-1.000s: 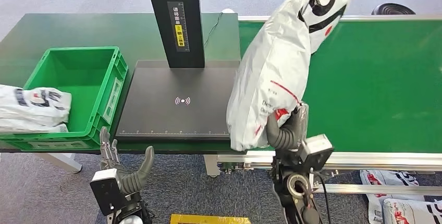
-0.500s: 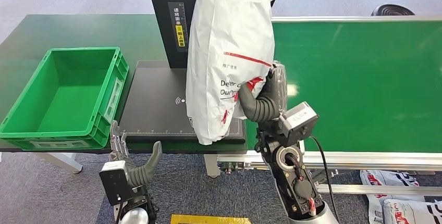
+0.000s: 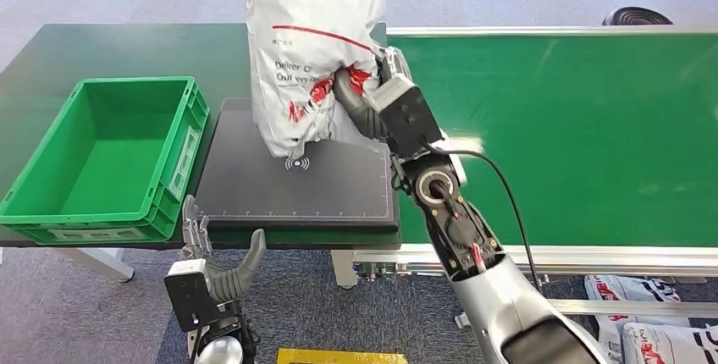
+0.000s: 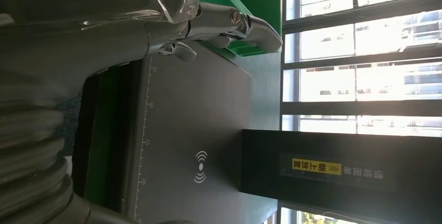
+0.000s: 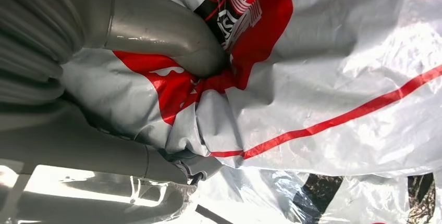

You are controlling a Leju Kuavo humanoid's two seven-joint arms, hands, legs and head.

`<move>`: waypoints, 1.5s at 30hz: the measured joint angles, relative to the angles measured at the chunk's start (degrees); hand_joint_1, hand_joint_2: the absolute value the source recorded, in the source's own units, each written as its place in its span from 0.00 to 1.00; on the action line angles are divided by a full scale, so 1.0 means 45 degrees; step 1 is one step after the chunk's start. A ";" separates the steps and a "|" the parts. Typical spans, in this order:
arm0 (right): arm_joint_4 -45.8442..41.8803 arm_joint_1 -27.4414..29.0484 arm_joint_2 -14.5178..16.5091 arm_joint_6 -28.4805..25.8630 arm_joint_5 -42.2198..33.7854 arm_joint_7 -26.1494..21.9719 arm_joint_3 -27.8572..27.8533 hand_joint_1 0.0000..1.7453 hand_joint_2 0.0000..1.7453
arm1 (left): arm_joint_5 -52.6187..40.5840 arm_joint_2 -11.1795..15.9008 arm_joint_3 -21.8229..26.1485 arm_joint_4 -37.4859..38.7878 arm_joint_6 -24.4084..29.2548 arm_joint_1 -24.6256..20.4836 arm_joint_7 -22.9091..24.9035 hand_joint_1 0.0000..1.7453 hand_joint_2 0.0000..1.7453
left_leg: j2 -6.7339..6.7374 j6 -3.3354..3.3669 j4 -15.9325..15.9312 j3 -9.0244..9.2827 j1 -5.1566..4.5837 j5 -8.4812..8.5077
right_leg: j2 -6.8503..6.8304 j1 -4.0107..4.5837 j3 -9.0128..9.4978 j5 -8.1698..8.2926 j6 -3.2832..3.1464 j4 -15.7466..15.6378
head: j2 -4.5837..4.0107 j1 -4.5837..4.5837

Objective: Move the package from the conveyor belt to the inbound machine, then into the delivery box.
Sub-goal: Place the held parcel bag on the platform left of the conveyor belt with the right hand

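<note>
1. The right hand is gripping the package, a white plastic mailer bag with red and black print, by a bunched fold of film near its lower corner; the thumb is pressing into the crumpled plastic in the right wrist view.

2. The package is hanging upright over the inbound machine, its lower edge sitting at or just above the black platform near the scan symbol, at about 12 o'clock of the platform's middle. I cannot tell whether it is touching yet. It is hiding most of the black column behind it.

3. The left hand is waiting below the table's front edge, at about 7 o'clock from the platform, holding nothing, its fingers spread and pointing toward the delivery box.

4. Judging by the creases and the way the bag is sagging around the grip, it is handling as soft, light and floppy, with slack contents that are shifting inside.

5. The glossy film is looking slippery; a pinch on loose film alone is risking the contents sliding and the bag swinging.

6. A surer hold seems to be a fistful of gathered plastic, as now, or a grasp across the fuller middle.

7. The delivery box is standing at 9 o'clock from the platform, green and open-topped; the conveyor belt is lying at 3 o'clock.
</note>
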 joint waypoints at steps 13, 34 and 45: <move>0.7060 -0.4093 0.0573 -0.0897 0.2282 0.3682 0.0862 1.00 1.00 | 0.0346 0.0063 -0.0346 0.0010 -0.0058 -0.0016 0.0000 0.00 1.00 | -0.0010 0.0001 0.0006 -0.0016 -0.0002 0.0003 | -0.0003 -0.0001 -0.0011 0.0005 -0.0003 0.0002 | 0.0000 0.0007; 0.9053 -0.4715 0.0619 -0.0396 0.3319 0.5219 0.1975 1.00 1.00 | 0.0460 0.0115 -0.0563 0.0013 0.0048 -0.0041 0.0000 0.00 1.00 | -0.0011 0.0002 0.0006 -0.0013 -0.0001 0.0003 | 0.0001 0.0000 -0.0014 0.0005 -0.0003 0.0002 | 0.0000 0.0006; 0.9216 -0.4654 0.0619 -0.0046 0.4404 0.5560 0.2635 1.00 1.00 | 0.0515 0.0142 -0.0612 0.0046 0.0047 -0.0062 0.0000 0.00 1.00 | -0.0010 0.0002 0.0006 -0.0012 -0.0001 0.0003 | 0.0001 0.0000 -0.0015 0.0005 -0.0003 0.0002 | 0.0000 0.0008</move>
